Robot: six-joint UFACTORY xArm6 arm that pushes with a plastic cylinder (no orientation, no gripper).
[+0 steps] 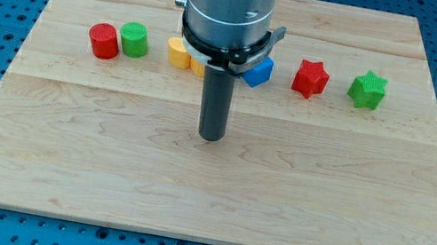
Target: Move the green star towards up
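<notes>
Green star-shaped plastic block sits near the view's right edge of the pale wooden board, last in a loose row of blocks across the upper part of the board. Just to its left, close but apart, is a red star-shaped block. Further left a blue block shows partly behind the arm's metal housing, its shape unclear. Yellow blocks, also half hidden, come next, then a green cylinder touching or nearly touching a red cylinder at the view's left end.

My tip rests on bare wood near the board's middle, below the row and well apart from the green star, to its lower left. The rod is a plain pusher with nothing to open or close, and it touches no block.

By my judgement the star is light, rigid and likely to slide easily on the smooth wood, so it may spin if struck on 1 of its points off-centre. The sensible contact is the middle of its lower side, so a push toward the view's top runs through its centre. To reach it the tip must travel right, passing below the red star without clipping it. Little board lies above the star, so the push should be short.
</notes>
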